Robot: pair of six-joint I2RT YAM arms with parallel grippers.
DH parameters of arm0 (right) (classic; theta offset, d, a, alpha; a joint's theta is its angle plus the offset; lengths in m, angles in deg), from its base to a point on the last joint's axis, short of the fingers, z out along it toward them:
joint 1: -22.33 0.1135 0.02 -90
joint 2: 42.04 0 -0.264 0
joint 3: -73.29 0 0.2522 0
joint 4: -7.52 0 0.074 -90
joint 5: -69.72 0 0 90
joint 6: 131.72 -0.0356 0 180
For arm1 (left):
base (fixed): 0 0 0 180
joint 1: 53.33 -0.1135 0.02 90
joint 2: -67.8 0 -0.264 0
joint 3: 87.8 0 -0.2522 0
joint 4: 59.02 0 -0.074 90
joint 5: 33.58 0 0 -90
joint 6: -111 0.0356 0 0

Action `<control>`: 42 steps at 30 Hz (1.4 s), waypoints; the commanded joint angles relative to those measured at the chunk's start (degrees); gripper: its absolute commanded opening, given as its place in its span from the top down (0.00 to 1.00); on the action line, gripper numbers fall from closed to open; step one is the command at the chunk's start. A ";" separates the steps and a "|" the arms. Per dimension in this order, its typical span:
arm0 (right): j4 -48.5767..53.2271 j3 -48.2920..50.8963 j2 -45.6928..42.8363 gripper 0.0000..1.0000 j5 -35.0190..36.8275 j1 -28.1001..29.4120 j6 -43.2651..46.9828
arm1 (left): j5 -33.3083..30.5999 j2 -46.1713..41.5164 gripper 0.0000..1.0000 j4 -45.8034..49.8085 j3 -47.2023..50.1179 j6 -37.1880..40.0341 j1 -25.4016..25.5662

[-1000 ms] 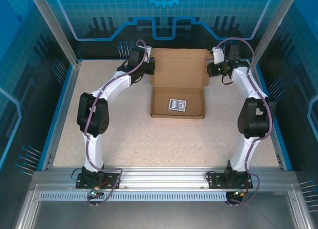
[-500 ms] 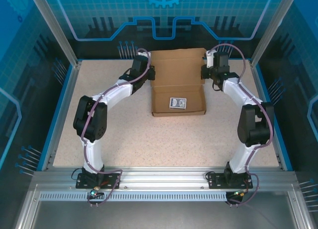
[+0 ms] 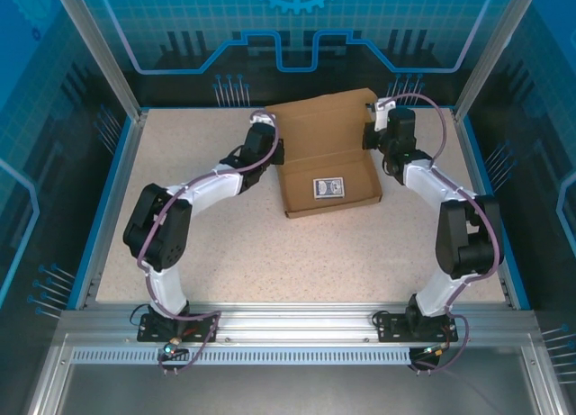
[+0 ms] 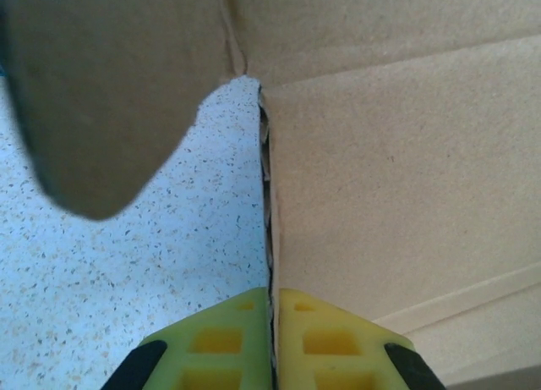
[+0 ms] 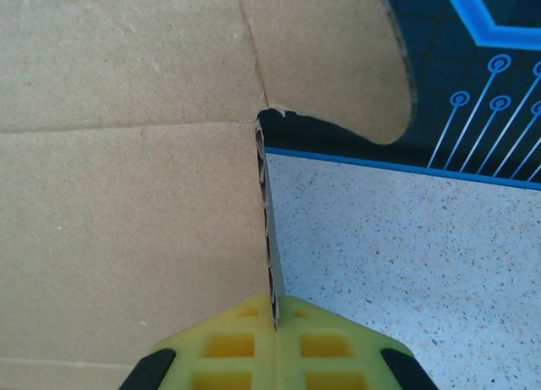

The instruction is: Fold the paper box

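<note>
The paper box (image 3: 326, 136) lies open on the speckled counter (image 3: 225, 244), spanning the gap between the left end effector (image 4: 272, 318), clenched on its left side edge, and the right end effector (image 5: 275, 318), clenched on its right side edge, with a small printed card (image 3: 328, 188) in the tray just nearer than both.

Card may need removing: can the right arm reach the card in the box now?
Likely not yet: its jaws are shut on the edge of the box. The card lies uncovered, so the way looks free after release.
</note>
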 commanded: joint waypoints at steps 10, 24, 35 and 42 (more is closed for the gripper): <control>-9.22 6.24 -3.74 0.98 -2.73 2.61 -4.89 | -9.00 -2.41 0.98 -6.33 5.72 -0.08 5.83; -8.04 16.19 -8.84 0.95 -1.67 3.13 -7.99 | -14.95 -3.76 1.00 -9.50 8.54 1.07 8.41; -13.79 24.61 -12.71 0.96 2.10 5.02 -9.88 | -16.74 -6.34 0.99 -11.00 14.67 -1.10 11.29; -15.44 28.70 -14.77 0.97 2.57 5.85 -9.20 | -17.50 -7.73 0.99 -11.05 17.78 -2.48 13.19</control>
